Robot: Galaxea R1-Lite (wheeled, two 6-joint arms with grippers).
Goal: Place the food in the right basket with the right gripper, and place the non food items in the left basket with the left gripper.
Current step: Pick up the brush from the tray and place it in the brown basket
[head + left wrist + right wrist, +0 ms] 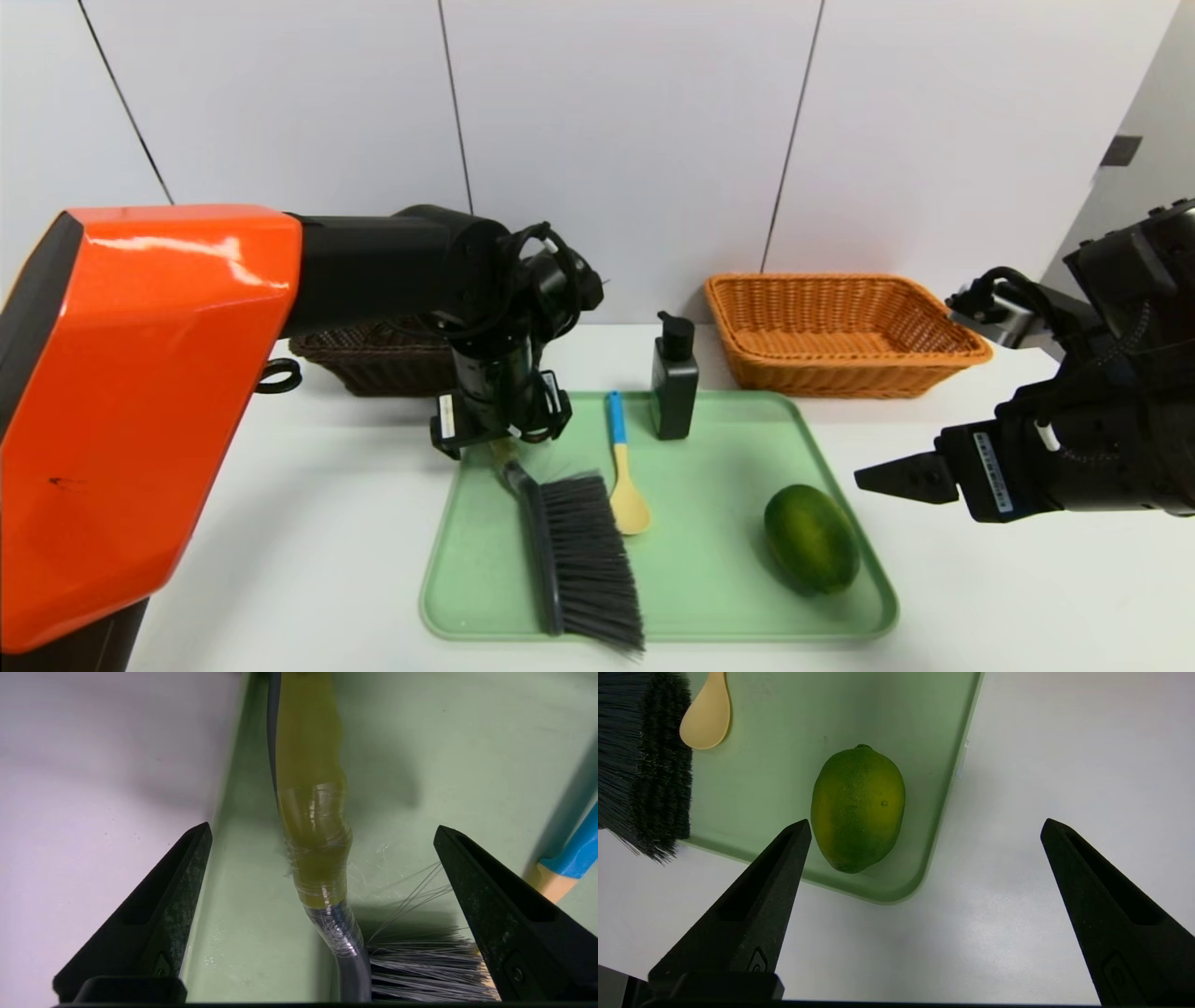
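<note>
Fingers (187,896) apart, both grippers; green tray (719,597) on white table (280,560), pale panelled wall (635,140) behind.

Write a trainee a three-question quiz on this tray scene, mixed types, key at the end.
1. True or false: the green fruit already lies in the orange-tan basket.

2. Multiple choice: what lies between the open jaws of the left gripper?
A) the pump bottle
B) the handle of the brush
C) the fruit

3. Fill in: the spoon has a ____ handle and a yellow bowl, and it rests on the green tray, while the open right gripper hovers near the fruit.

Key: 1 false; 2 B; 3 blue.
</note>
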